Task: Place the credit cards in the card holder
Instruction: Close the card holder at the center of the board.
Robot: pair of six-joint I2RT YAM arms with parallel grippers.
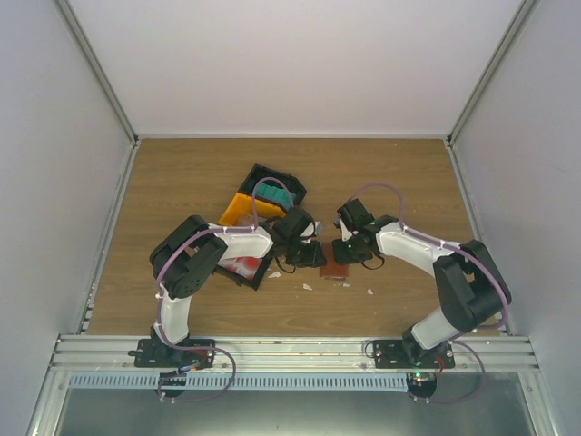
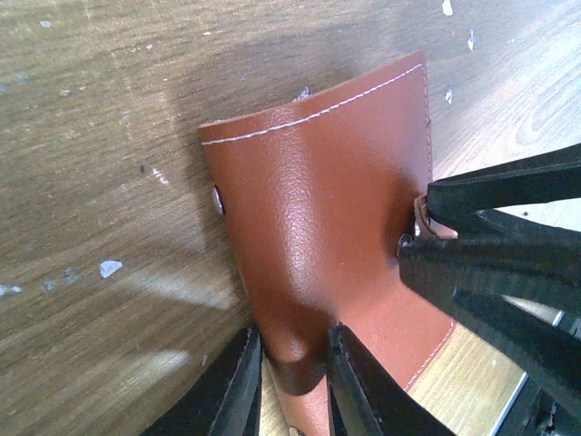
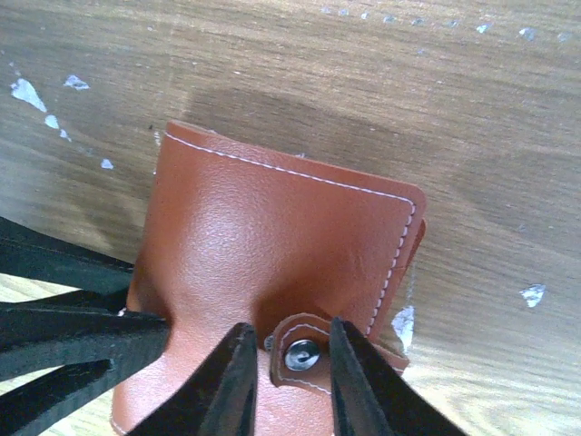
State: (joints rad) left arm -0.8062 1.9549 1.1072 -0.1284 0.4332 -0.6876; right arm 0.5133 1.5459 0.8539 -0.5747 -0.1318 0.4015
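Our left pincer (image 2: 292, 352) pinches the brown card holder (image 2: 318, 218) on the bench (image 2: 109, 136). Our right pincer (image 3: 290, 334) is spread a little, with the snap tab (image 3: 304, 352) between its fingers.

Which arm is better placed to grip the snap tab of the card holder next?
Right. The right claw straddles the snap tab, one finger on each side. The left claw pinches the card holder at another edge, so it probably serves better to steady it.
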